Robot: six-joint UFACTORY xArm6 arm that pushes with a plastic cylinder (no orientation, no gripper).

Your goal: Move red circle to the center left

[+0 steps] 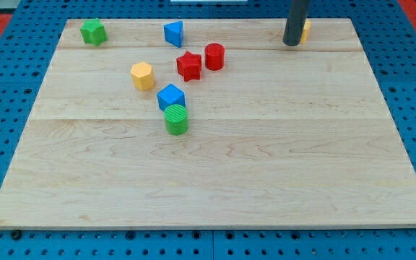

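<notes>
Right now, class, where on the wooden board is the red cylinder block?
The red cylinder block stands near the view's top, slightly left of middle, immediately right of the red star block, on the wooden board.

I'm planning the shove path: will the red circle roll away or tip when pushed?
The red circle stands on its flat end, so it will probably slide rather than roll. It looks squat, so tipping seems unlikely. The red star sits close on its left and may get shoved along.
</notes>
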